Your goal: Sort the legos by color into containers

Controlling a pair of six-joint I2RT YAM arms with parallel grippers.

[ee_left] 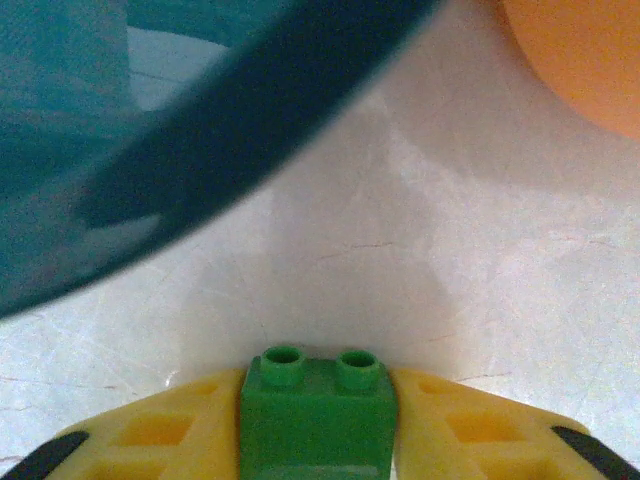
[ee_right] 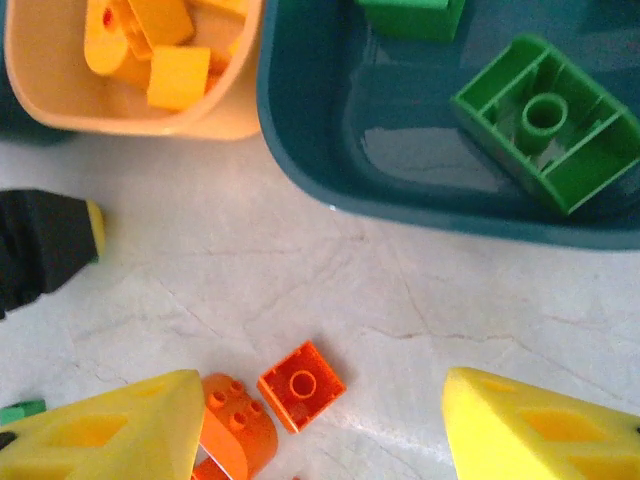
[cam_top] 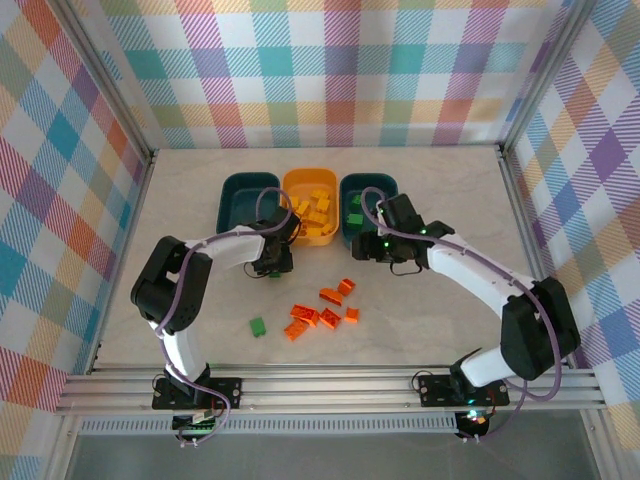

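Note:
My left gripper is low over the table in front of the left teal container, shut on a green lego whose two studs point forward between the yellow fingers. My right gripper hangs open above the table near the right teal container, which holds green legos. An upturned orange-red lego and a curved one lie below it. The yellow-orange container holds yellow legos.
Several orange-red legos lie loose mid-table, with a single green lego to their left. The tubs stand in a row at the back. The left teal tub's rim is close ahead of my left gripper. Metal rails frame the table.

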